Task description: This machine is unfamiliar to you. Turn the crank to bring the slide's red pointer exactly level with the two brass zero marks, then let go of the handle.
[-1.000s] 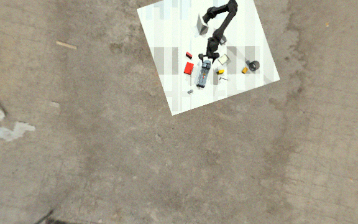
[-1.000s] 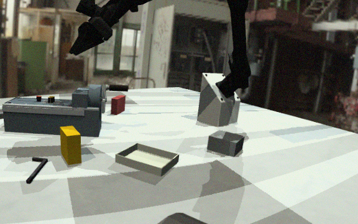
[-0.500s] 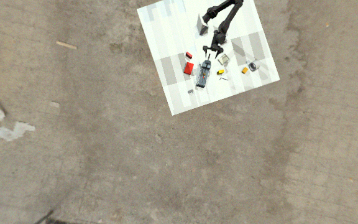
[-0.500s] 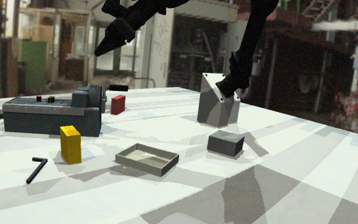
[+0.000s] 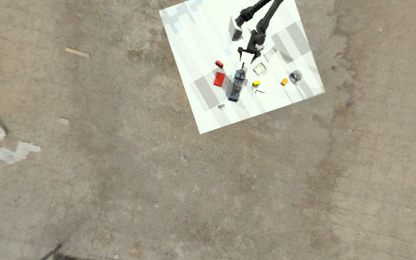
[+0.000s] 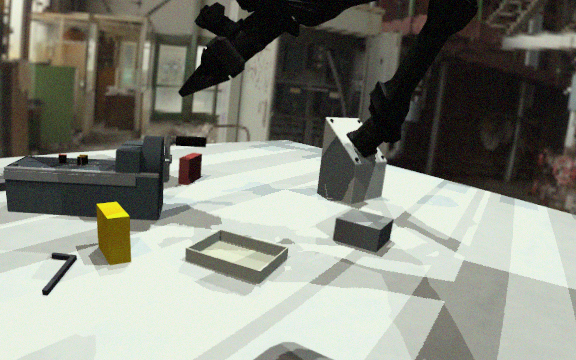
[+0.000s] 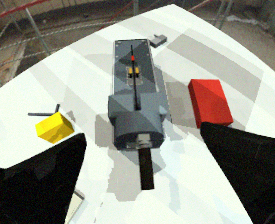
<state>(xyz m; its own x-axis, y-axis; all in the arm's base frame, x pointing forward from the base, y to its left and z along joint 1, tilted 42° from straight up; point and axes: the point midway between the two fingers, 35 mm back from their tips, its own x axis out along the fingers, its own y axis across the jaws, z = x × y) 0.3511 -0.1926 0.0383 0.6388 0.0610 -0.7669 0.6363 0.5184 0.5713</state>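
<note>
The grey machine (image 5: 236,87) (image 6: 78,187) (image 7: 137,99) lies on the white table (image 5: 208,43). Its black crank handle (image 5: 243,66) (image 6: 190,141) (image 7: 145,169) sticks out of the end nearest the arm. On the slide, the red pointer (image 6: 62,158) (image 7: 133,60) sits a little beyond the brass marks (image 6: 82,159) (image 7: 135,71), on the side away from the crank. My gripper (image 5: 247,58) (image 6: 207,56) (image 7: 144,133) is open and empty. It hangs in the air above the crank end, clear of the handle.
Near the machine are two red blocks (image 5: 219,79) (image 7: 209,102) (image 5: 219,63) (image 6: 189,168), a yellow block (image 5: 256,83) (image 6: 113,232) (image 7: 55,127), a hex key (image 6: 58,272), a shallow tray (image 5: 259,68) (image 6: 236,255) and a grey block (image 6: 363,230). An orange block (image 5: 284,81) and a metal ring (image 5: 295,76) lie farther off.
</note>
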